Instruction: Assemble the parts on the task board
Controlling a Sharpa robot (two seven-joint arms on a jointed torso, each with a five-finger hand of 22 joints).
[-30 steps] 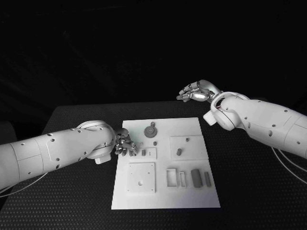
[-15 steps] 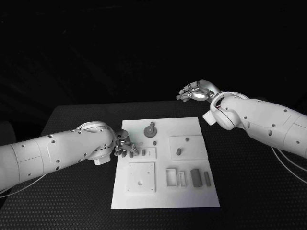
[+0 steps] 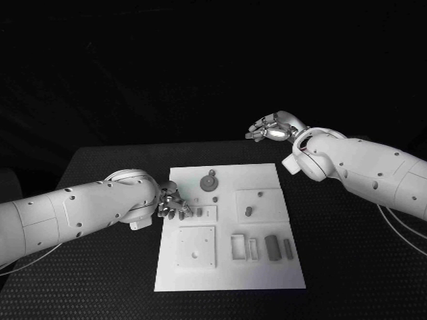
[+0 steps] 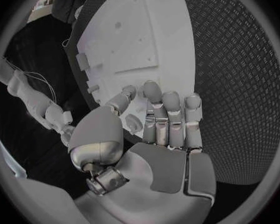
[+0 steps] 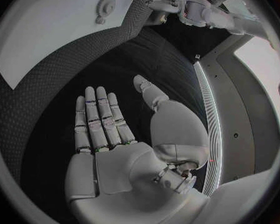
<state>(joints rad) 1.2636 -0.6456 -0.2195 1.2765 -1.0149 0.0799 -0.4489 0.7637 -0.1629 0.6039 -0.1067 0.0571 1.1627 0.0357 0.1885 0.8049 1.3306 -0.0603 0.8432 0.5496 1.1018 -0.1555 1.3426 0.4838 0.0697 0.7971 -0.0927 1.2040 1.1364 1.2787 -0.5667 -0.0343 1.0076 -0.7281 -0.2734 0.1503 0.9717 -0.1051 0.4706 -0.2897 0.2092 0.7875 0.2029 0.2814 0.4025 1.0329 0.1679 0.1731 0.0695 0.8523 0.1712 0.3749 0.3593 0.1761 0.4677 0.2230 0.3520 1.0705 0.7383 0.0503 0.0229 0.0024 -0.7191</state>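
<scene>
White task board (image 3: pixel 267 175), left robot hand (image 3: pixel 172 203) over its edge

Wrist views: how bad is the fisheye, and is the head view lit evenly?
Left wrist view: the task board edges bow strongly around the left hand. Right wrist view: the board's edge curves too, and a bright strip glares beside the right hand. Head view: the board is bright, the table and background nearly black.
</scene>
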